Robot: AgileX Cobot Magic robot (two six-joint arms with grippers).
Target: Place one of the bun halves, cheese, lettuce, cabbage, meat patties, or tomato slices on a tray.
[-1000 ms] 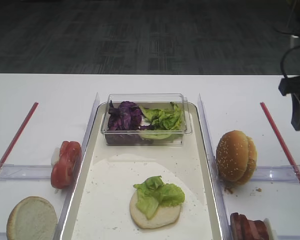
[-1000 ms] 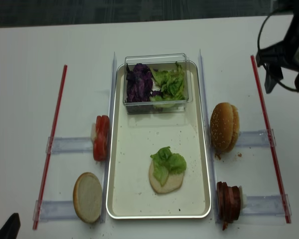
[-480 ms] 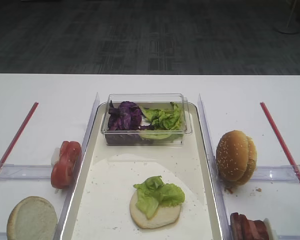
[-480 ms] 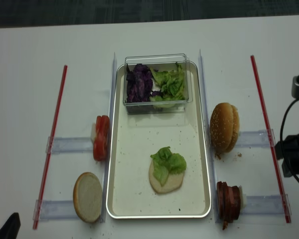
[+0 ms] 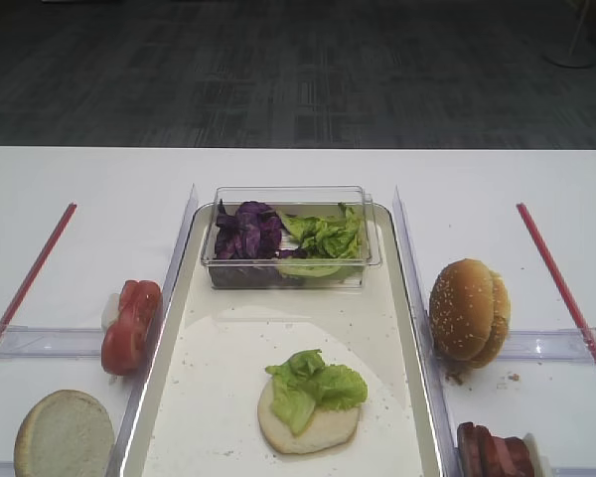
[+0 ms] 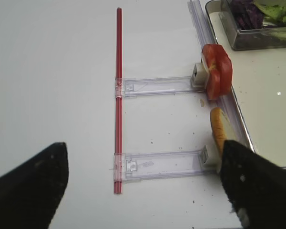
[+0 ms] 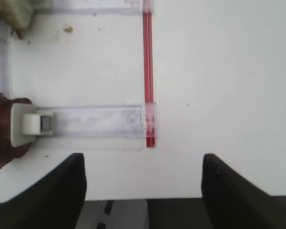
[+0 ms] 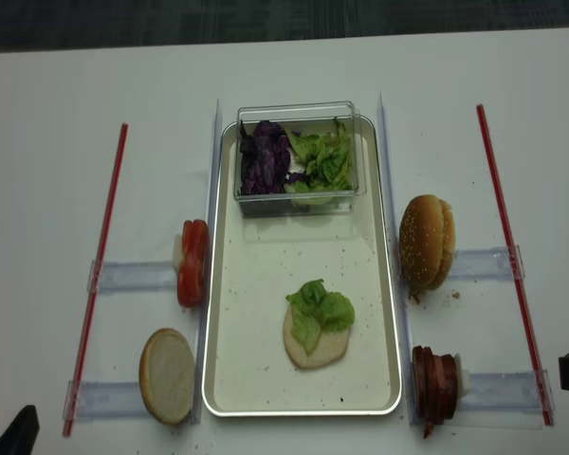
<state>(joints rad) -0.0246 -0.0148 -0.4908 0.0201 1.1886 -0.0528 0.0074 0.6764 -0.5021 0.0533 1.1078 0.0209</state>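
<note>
The lettuce [image 8: 319,305] lies on a pale bun half [image 8: 315,345] near the front of the tray [image 8: 266,379], so this layer appears placed. More lettuce and the cabbage [image 8: 264,157] sit in the clear box [image 8: 298,199] at the tray's far end. Note the supplies racked on edge outside both long rims: tomato slices [image 8: 192,263] left, meat patties [image 8: 434,382] and sesame bun tops [image 8: 427,242] right. The right gripper [image 7: 143,188] hangs wide open and empty over bare table beside the patties; the left gripper [image 6: 143,191] is likewise spread, holding nothing. Approach over the rim, not across the box.
</note>
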